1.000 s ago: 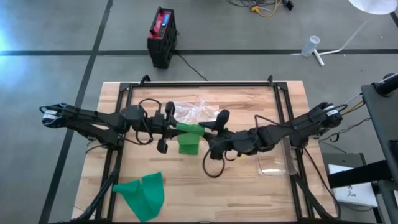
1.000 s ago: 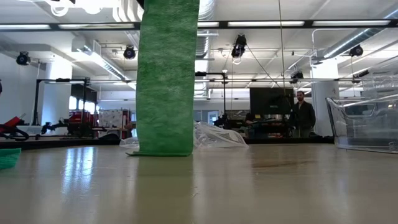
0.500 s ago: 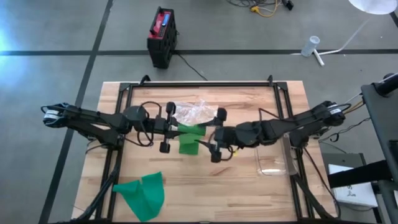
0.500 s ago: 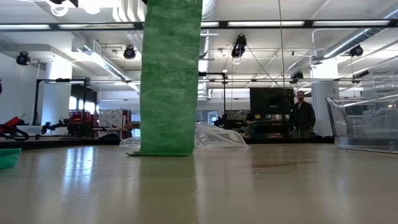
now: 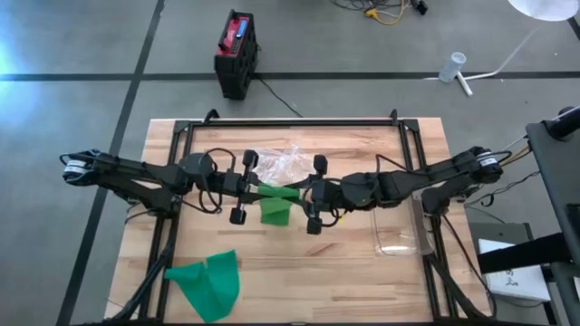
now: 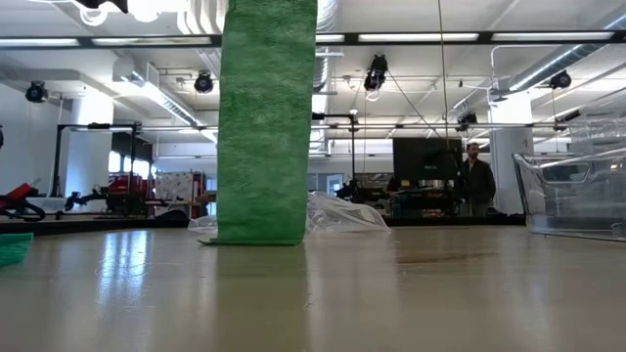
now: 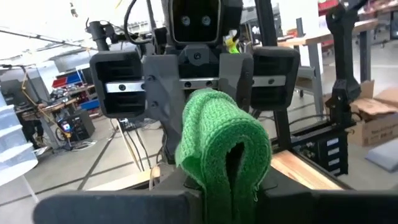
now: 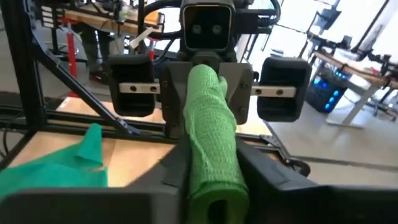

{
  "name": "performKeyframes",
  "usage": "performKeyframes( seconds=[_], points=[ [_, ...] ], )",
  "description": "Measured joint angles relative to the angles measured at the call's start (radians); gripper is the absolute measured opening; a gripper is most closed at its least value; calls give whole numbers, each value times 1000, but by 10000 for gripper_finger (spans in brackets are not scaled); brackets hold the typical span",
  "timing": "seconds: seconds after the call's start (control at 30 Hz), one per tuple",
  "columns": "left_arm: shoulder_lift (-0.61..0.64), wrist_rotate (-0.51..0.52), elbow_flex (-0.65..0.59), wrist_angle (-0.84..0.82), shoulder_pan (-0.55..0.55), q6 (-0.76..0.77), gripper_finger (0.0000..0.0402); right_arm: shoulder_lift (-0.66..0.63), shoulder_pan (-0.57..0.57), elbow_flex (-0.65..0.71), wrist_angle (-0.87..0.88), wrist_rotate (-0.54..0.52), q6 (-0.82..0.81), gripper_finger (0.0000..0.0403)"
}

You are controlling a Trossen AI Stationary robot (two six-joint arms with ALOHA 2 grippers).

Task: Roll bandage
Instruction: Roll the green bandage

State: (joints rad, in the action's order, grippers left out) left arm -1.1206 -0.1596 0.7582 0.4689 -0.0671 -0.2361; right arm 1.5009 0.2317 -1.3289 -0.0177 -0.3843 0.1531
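Note:
A green bandage (image 5: 278, 191) is held in the air over the table's middle, its rolled part spanning between my two grippers. A flat strip (image 6: 266, 117) hangs from the roll, and its lower end (image 6: 256, 238) rests on the table. My left gripper (image 5: 256, 187) comes from the left and is shut on one end of the roll. My right gripper (image 5: 304, 192) faces it from the right and is shut on the other end. A second green bandage (image 5: 207, 282) lies crumpled near the table's front left. My left gripper pinches the roll's left end (image 7: 219, 177) between its two fingers, level, from the table's left, fingers along the roll. The roll is lifted clear. My right gripper pinches the roll's right end (image 8: 213, 177) between its two fingers (image 8: 180, 168), level, from the table's right. The roll lies level between both grippers, with the strip hanging below it.
A crumpled clear plastic bag (image 5: 281, 161) lies just beyond the grippers toward the far edge. A clear plastic container (image 5: 399, 237) stands at the right. A black frame (image 5: 290, 121) runs around the table. People stand in the room beyond (image 6: 476, 181).
My right gripper has rolled about its own axis at the roll's end, and its forearm has swung a little toward the table's far edge. My left gripper has kept its place. The strip still hangs with its lower end on the table.

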Motion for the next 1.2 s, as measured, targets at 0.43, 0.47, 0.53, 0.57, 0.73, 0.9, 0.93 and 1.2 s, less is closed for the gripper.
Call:
performKeyframes(
  seconds=[0.43, 0.47, 0.53, 0.57, 0.73, 0.9, 0.93, 1.2],
  points=[
    [-30, 21, -3, 1, -2, 17, 122, -2, 29, 2, -131, -8, 120, 28],
    [-31, 35, -3, 6, -2, 20, 121, -1, 28, 2, -127, -8, 119, 28],
    [-36, 69, -3, 3, -2, 28, 112, 0, 28, 2, -129, -7, 119, 26],
    [-38, 75, -3, -1, -2, 29, 101, -1, 28, 2, -133, -5, 119, 26],
    [-39, 89, -3, 4, -1, 20, 14, -1, 29, 2, -152, 18, 107, 36],
    [-40, 127, -3, 3, -1, 20, 2, -1, 29, 2, -185, 75, 68, 35],
    [-40, 129, -3, 2, -1, 20, 1, -1, 29, 2, -198, 93, 58, 35],
    [-56, 135, -2, 7, -1, 9, 0, -1, 13, 9, -299, 44, 51, 40]
  ],
)
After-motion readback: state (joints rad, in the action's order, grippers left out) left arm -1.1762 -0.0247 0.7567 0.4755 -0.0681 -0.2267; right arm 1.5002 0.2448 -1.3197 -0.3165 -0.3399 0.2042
